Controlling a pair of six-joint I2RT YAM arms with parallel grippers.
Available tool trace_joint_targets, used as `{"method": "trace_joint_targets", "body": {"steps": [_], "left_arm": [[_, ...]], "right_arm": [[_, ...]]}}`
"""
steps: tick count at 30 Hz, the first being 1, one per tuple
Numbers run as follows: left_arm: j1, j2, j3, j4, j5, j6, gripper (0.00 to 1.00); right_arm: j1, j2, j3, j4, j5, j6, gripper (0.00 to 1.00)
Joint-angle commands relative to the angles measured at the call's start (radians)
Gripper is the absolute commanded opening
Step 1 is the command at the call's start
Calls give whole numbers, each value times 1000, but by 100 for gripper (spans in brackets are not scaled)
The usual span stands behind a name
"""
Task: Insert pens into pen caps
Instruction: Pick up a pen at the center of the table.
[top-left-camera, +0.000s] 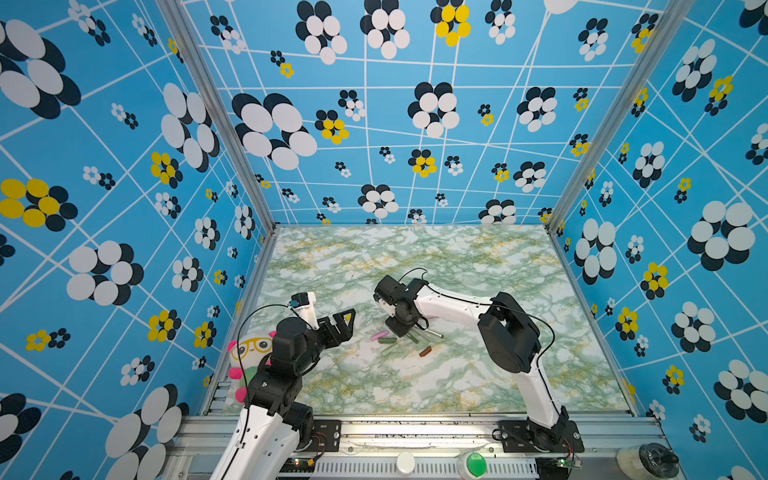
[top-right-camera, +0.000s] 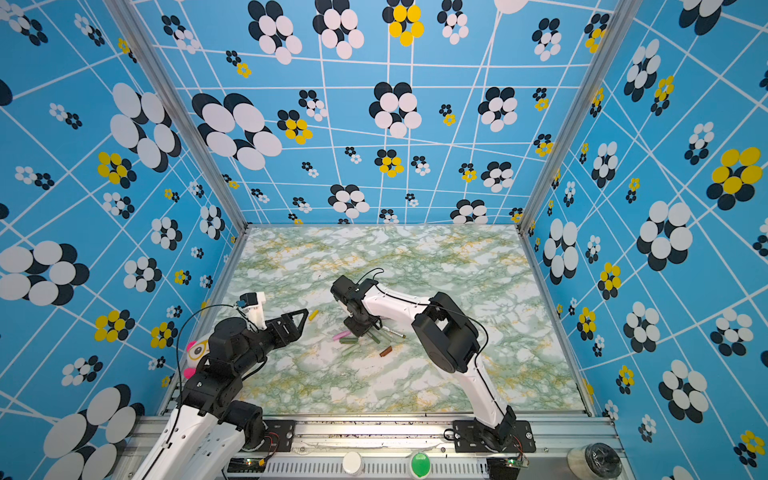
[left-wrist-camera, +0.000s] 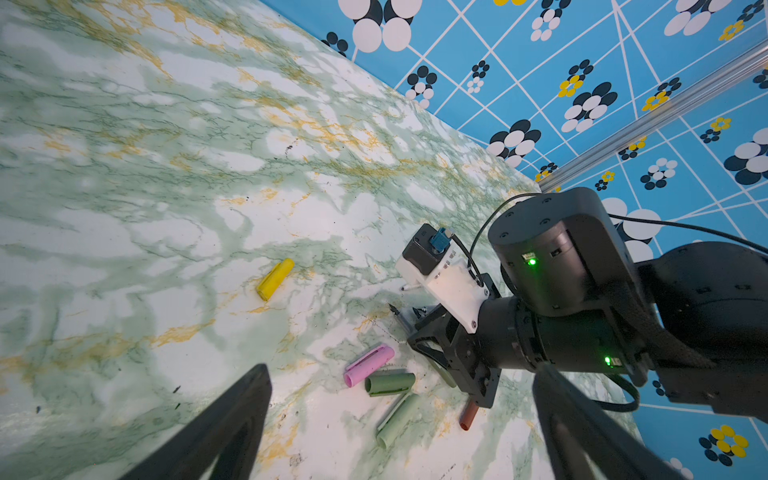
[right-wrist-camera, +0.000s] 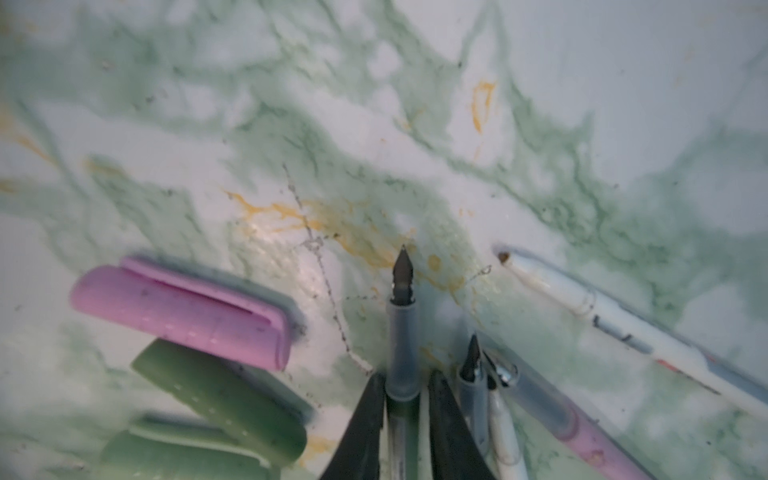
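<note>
**Visitor:** What lay on the tabletop (top-left-camera: 457, 257)?

**Describer:** It was a green-and-white marbled surface. Pens and caps were bunched near its middle, a little toward the near edge.

**Visitor:** What was the right gripper (right-wrist-camera: 405, 376) doing?

**Describer:** It stood low over the bunch with its jaws closing around a pen (right-wrist-camera: 401, 328). That pen had a grey grip section and a bare dark nib. Its barrel colour was hidden between the fingers.

**Visitor:** And the other pens?

**Describer:** Just beside it lay a second dark-nibbed pen (right-wrist-camera: 471, 374) and a pink pen (right-wrist-camera: 561, 415). A little apart lay a white printed pen (right-wrist-camera: 582, 297) with a brownish tip. All three tips were bare.

**Visitor:** Where were the caps?

**Describer:** Three lay close together on the left-edge side of the pens. A pink cap (left-wrist-camera: 369, 366) lay just beside a dark green cap (left-wrist-camera: 390, 382), with a pale grey-green cap (left-wrist-camera: 397, 419) next to them. A brown cap (left-wrist-camera: 468, 415) lay on the near-edge side of the pens. A yellow cap (left-wrist-camera: 275, 279) lay alone, well apart, toward the left edge.

**Visitor:** And the left gripper (top-left-camera: 343, 321)?

**Describer:** It hovered near the yellow cap with its jaws spread wide, holding nothing.
</note>
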Motion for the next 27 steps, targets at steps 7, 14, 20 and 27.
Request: {"method": "trace_joint_targets", "body": {"steps": [7,14,20,27], "left_arm": [[-2,-6,-19,33,4,4,99],[-3,-5,-19,78,15,7,99],[-3,4,-6,149,55,10,99],[-3,62,82,172,150,48,99]], "right_arm": [[5,92,-8,-21,5,15,10],[5,20,15,-7,6,34,9],[1,-72,96,-34,24,24,9],[-37,-171,170,-39,-46,42,9]]}}
